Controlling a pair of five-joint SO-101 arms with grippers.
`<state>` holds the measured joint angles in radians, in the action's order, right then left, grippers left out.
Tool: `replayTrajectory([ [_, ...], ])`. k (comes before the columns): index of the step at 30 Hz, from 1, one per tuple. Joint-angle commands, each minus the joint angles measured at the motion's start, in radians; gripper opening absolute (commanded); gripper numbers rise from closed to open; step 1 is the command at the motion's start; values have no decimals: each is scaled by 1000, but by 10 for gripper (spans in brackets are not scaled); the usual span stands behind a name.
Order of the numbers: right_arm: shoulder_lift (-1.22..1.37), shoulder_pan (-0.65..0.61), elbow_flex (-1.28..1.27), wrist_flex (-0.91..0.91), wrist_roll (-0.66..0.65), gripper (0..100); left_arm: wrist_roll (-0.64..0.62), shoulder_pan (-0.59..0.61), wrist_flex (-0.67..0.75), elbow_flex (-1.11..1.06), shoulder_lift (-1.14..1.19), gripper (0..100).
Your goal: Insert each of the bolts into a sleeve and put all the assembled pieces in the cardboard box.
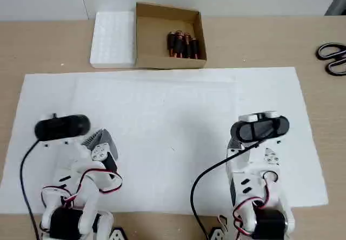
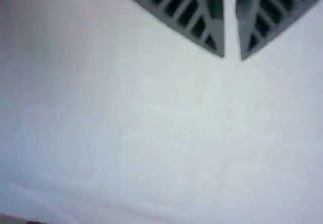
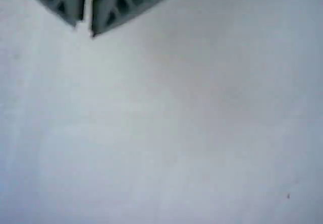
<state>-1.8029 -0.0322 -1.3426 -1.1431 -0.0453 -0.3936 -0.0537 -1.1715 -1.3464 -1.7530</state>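
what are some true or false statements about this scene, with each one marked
1. The assembled pieces lie inside the cardboard box. True.
2. The scissors lie on the white sheet. False: they lie on the bare tabletop, beyond the sheet's right edge in the high view.
3. The white foam block sits to the right of the box. False: in the high view it sits against the box's left side.
4. The left end effector is shut and holds nothing. True.
5. The right end effector grips a sleeve. False: it is shut on nothing, over the white sheet.
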Motion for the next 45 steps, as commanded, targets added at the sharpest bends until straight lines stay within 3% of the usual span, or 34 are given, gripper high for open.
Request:
replayTrajectory([
  [1, -12, 1, -37, 42, -5, 4, 46, 26, 58, -70, -66, 6],
  [16, -12, 2, -272, 120, -5, 5, 48, 92, 227, -320, -63, 6],
  [45, -12, 27, -316, 142, -3, 5, 43, 92, 227, -325, -63, 6],
])
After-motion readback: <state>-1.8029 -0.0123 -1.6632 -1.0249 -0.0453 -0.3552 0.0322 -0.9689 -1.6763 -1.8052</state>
